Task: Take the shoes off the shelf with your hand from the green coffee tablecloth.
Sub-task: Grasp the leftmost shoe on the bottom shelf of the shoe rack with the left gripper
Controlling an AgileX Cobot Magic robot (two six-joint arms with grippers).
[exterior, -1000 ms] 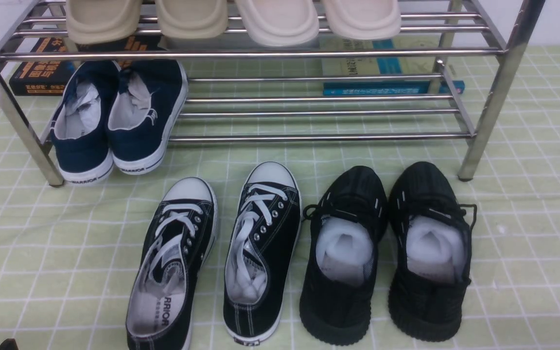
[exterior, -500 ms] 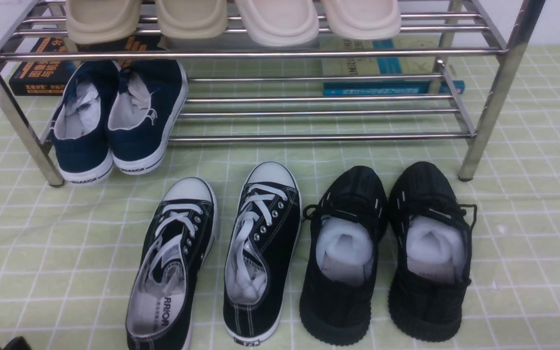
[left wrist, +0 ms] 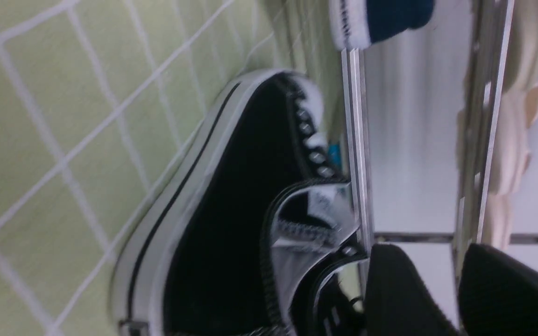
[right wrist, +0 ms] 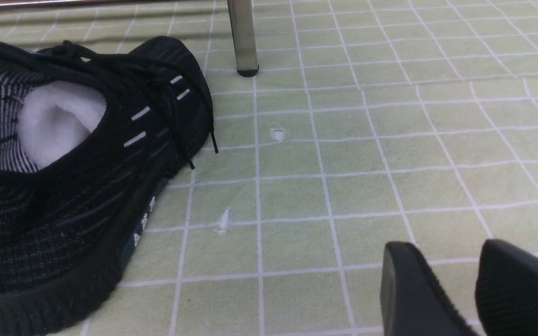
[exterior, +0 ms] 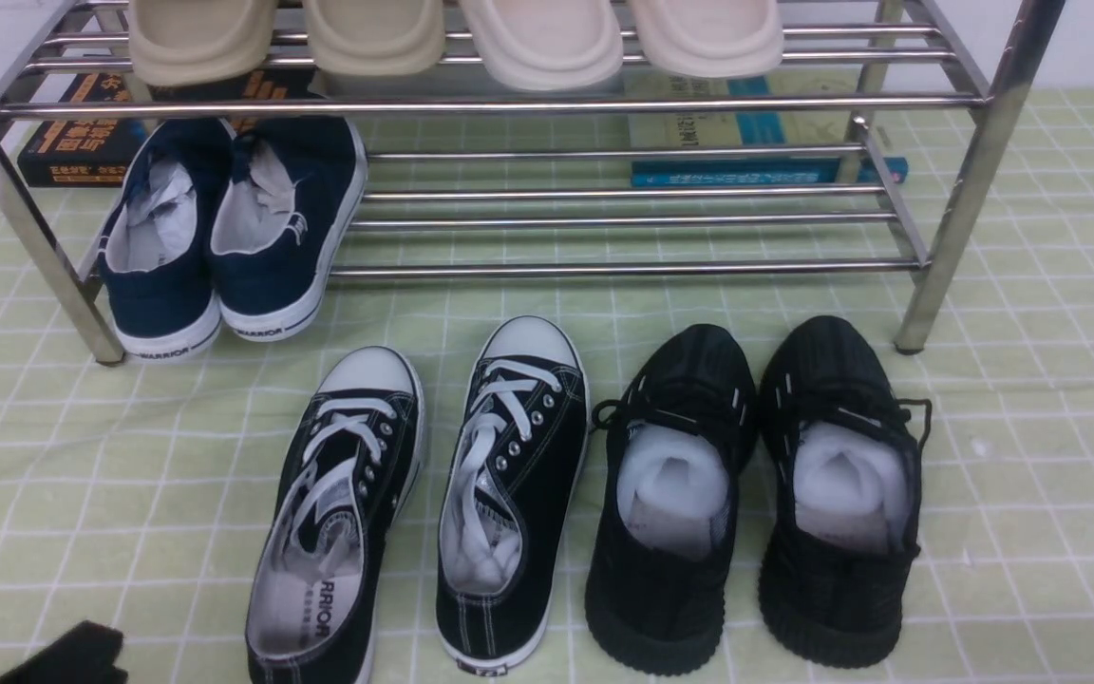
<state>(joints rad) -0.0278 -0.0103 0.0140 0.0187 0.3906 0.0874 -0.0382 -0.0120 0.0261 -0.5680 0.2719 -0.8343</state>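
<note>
Black left hand (left wrist: 430, 261) narrowly open, empty.

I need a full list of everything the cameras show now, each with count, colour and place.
green tablecloth: 1, pale green, white grid, under everything
shelf: 1, chrome, two tiers, on the tablecloth
shoes: 2, navy, white soles, lower tier, left end
slippers: 4, beige, upper tier
lace-up sneakers: 2, black, white toe caps, on the cloth before the shelf
knit sneakers: 2, black, on the cloth, right of those
books: at least 2, black and blue, behind the shelf
left gripper: 1, black, open, by the lace-up sneakers
right gripper: 1, black, open, over bare cloth
</note>
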